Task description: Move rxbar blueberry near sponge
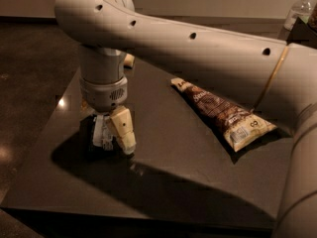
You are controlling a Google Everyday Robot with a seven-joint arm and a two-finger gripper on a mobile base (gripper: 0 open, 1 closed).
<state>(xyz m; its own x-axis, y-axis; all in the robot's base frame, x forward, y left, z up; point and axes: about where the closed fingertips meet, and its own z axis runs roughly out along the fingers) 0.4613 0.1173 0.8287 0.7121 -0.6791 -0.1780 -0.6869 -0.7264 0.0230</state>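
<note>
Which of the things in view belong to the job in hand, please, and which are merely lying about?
Job: rxbar blueberry, at the gripper on the table, left side; sponge, a pale bit peeking from behind the arm.
Lying about: chip bag; bottle, top right.

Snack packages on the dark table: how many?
2. A small navy-blue wrapped bar with white label at the pincer, left side; a long brown-and-cream chip bag lying at right. The arm may hide others.
</note>
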